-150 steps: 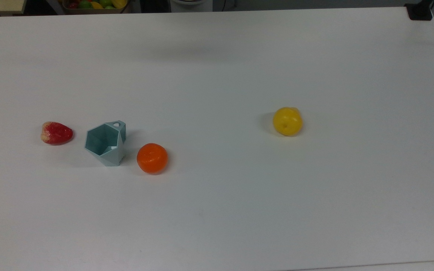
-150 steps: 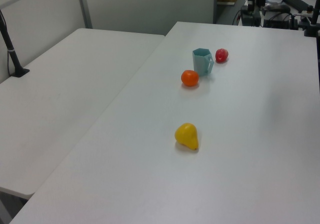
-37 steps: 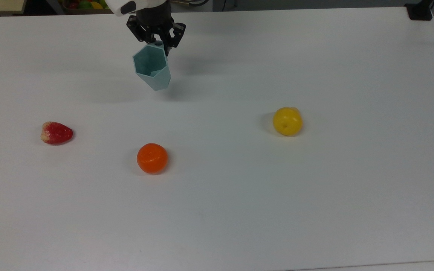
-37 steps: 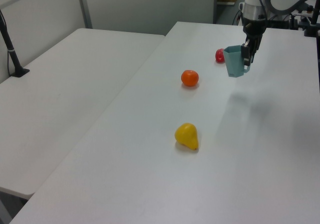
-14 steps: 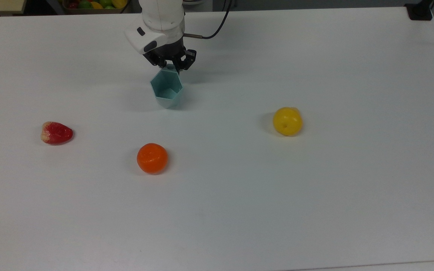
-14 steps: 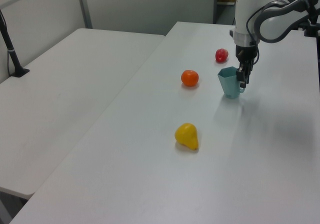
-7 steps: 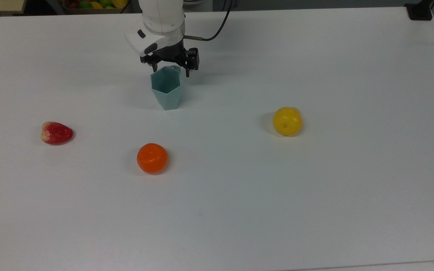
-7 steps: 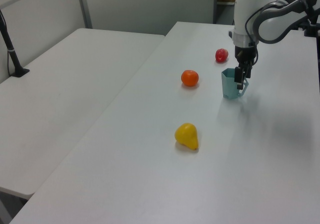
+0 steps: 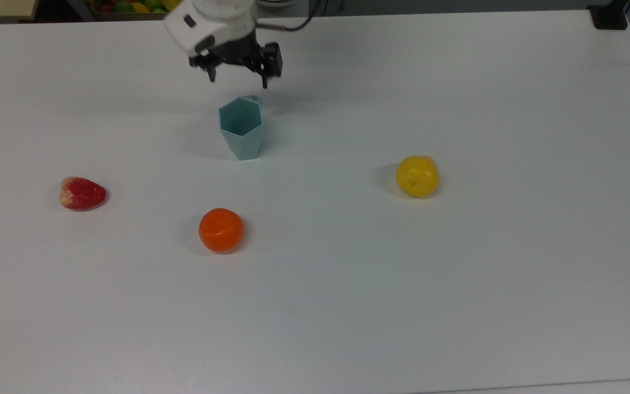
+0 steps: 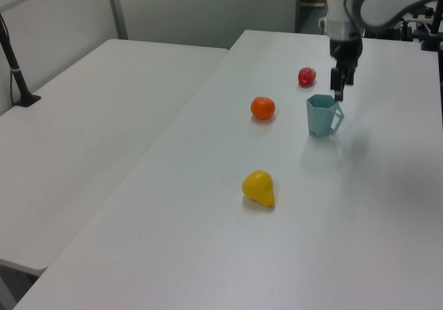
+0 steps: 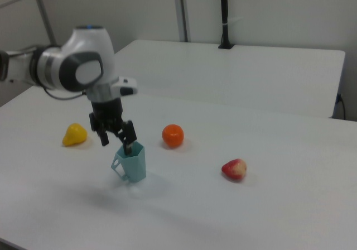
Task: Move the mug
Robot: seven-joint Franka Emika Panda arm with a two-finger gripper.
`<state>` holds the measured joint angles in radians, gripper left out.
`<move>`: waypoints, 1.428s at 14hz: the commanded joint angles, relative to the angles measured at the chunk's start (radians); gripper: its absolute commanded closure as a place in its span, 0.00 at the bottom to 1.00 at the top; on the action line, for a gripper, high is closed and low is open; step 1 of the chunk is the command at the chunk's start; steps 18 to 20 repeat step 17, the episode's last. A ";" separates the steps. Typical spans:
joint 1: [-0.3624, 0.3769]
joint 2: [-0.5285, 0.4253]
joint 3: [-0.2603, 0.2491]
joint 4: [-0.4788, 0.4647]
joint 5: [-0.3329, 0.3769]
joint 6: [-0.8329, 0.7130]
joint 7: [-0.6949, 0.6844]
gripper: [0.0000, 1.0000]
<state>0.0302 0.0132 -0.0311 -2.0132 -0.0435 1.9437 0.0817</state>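
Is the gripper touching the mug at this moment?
Apart. In the top view, white table shows between the open gripper and the rim of the mug. The left view also shows the gripper raised above it.

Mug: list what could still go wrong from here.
1. The open end effector hangs just above the mug, over its handle side; in the right view one fingertip looks level with the rim, so a sideways move might clip and tip it.
2. The mug is narrow at the base, so even a light knock could topple it.
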 commanded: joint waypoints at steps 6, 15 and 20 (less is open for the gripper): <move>-0.138 -0.050 -0.010 0.257 0.037 -0.270 -0.088 0.00; -0.174 -0.048 -0.012 0.304 0.060 -0.295 -0.083 0.00; -0.173 -0.048 -0.012 0.304 0.060 -0.293 -0.083 0.00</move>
